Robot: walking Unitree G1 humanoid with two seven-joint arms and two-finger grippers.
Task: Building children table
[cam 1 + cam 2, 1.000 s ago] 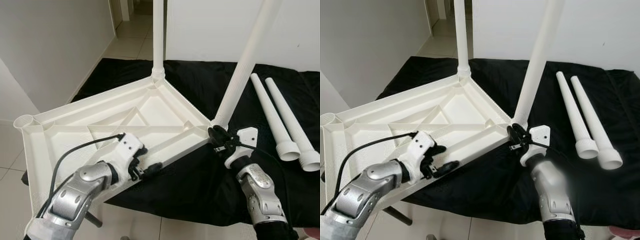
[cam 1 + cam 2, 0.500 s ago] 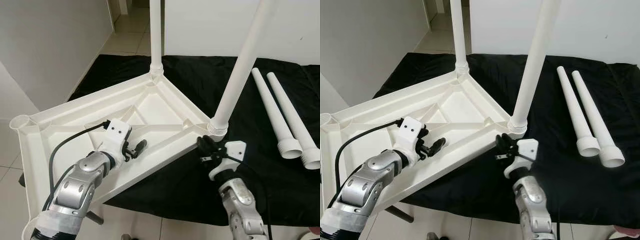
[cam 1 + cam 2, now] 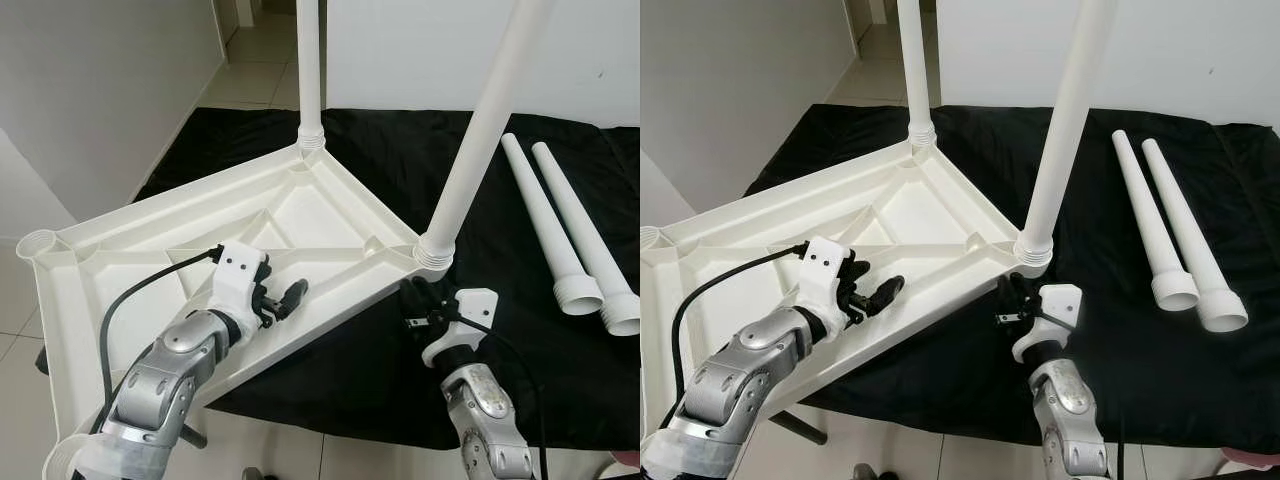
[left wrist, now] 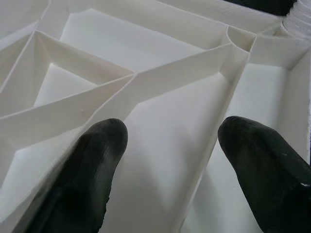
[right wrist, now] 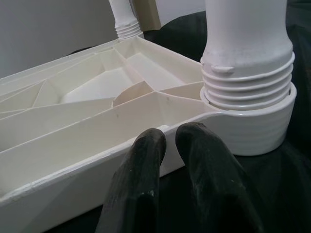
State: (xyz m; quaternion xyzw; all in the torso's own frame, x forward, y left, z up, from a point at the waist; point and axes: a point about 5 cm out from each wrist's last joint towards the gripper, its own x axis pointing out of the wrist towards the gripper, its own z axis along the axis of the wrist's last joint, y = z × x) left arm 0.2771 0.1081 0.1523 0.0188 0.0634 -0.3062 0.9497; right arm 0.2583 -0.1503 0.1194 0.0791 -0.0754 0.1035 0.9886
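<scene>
White plastic children's tabletop, upturned so its ribbed underside faces up and the leg sockets are reachable; lying on a black cloth, one end overhanging the near edge toward the tiled floor. Two legs fitted and standing: far leg at the corner beyond the left gripper, near leg leaning a little, its threaded foot seated in the corner socket just ahead of the right gripper. Open socket at the outer left corner, not yet filled. Two loose legs side by side on the cloth, well off to the right of the right gripper, wide threaded ends toward the robot, probably staged for the remaining corners. Left gripper over the ribbed underside, fingers spread apart with a rib running between them, gripping nothing; likely placed to steady the top. Right gripper low over the cloth, fingertips drawn together, empty, pointed at the tabletop's side wall just short of the seated leg's socket. Assembly roughly half done by leg count.
</scene>
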